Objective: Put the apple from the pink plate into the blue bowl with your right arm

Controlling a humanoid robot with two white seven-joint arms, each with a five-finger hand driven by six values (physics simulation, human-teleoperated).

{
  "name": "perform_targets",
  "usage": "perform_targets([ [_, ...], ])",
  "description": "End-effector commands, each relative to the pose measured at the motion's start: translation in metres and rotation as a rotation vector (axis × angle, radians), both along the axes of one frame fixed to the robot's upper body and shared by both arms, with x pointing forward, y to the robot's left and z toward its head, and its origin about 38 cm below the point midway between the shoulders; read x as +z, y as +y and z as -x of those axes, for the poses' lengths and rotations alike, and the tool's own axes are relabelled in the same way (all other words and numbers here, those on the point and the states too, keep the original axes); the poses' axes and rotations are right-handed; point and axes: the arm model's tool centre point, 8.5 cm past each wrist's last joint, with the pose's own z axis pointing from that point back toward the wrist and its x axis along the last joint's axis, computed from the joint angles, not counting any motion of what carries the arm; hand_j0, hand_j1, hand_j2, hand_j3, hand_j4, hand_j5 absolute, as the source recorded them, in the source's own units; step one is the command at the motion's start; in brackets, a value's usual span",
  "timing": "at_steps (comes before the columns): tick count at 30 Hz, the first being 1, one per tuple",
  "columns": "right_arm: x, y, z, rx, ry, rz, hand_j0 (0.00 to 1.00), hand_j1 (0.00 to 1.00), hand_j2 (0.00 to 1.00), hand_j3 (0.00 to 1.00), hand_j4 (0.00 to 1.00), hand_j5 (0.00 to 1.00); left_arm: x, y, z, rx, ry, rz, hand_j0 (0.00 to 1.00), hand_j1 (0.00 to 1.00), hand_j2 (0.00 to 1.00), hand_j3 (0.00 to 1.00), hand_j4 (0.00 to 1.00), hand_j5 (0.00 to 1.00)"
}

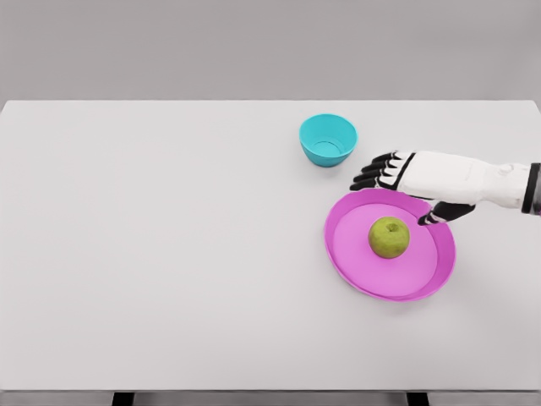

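Note:
A green apple (pixel 389 237) sits a little right of the middle of the pink plate (pixel 355 262) on the right half of the table. My right hand (pixel 397 193) reaches in from the right edge and hovers over the plate's far rim, just behind the apple and apart from it. Its dark fingers (pixel 372 173) stretch leftward, spread and holding nothing, and the thumb (pixel 435 216) points down toward the plate. The blue bowl (pixel 328 139) stands upright and empty behind the plate, just left of the fingertips. My left arm does not show.
The white table (pixel 169 254) spans the whole view, with its far edge near the top and its front edge at the bottom.

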Motion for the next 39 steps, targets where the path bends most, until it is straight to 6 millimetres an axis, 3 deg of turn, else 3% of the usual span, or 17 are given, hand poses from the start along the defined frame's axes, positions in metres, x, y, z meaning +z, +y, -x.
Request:
perform_targets([
  [1, -0.009, 0.003, 0.002, 0.007, 0.03, 0.007, 1.0, 1.0, 1.0, 1.0, 1.0, 1.0, 0.0, 0.0, 0.0, 0.0, 0.0, 0.0, 1.0, 1.0, 1.0, 1.0, 1.0, 1.0],
  [5, -0.011, -0.002, -0.001, -0.008, 0.035, 0.01, 1.0, 1.0, 1.0, 1.0, 1.0, 1.0, 0.0, 0.0, 0.0, 0.0, 0.0, 0.0, 1.0, 1.0, 1.0, 1.0, 1.0, 1.0],
  [12, -0.043, -0.014, -0.004, -0.054, 0.108, 0.057, 1.0, 1.0, 1.0, 1.0, 1.0, 1.0, 0.0, 0.0, 0.0, 0.0, 0.0, 0.0, 1.0, 1.0, 1.0, 1.0, 1.0, 1.0],
  [21, -0.074, -0.011, -0.007, -0.067, 0.168, 0.077, 1.0, 1.0, 1.0, 1.0, 1.0, 1.0, 0.0, 0.0, 0.0, 0.0, 0.0, 0.0, 1.0, 1.0, 1.0, 1.0, 1.0, 1.0],
  [36, -0.084, -0.001, -0.011, -0.055, 0.182, 0.082, 1.0, 1.0, 1.0, 1.0, 1.0, 1.0, 0.0, 0.0, 0.0, 0.0, 0.0, 0.0, 1.0, 1.0, 1.0, 1.0, 1.0, 1.0],
  [38, -0.086, -0.001, -0.011, -0.057, 0.187, 0.084, 0.93, 0.93, 0.93, 0.93, 0.93, 0.93, 0.0, 0.0, 0.0, 0.0, 0.0, 0.0, 1.0, 1.0, 1.0, 1.0, 1.0, 1.0],
  [39, -0.086, -0.001, -0.011, -0.056, 0.186, 0.084, 0.81, 0.81, 0.81, 0.81, 0.81, 0.81, 0.0, 0.0, 0.0, 0.0, 0.0, 0.0, 1.0, 1.0, 1.0, 1.0, 1.0, 1.0],
])
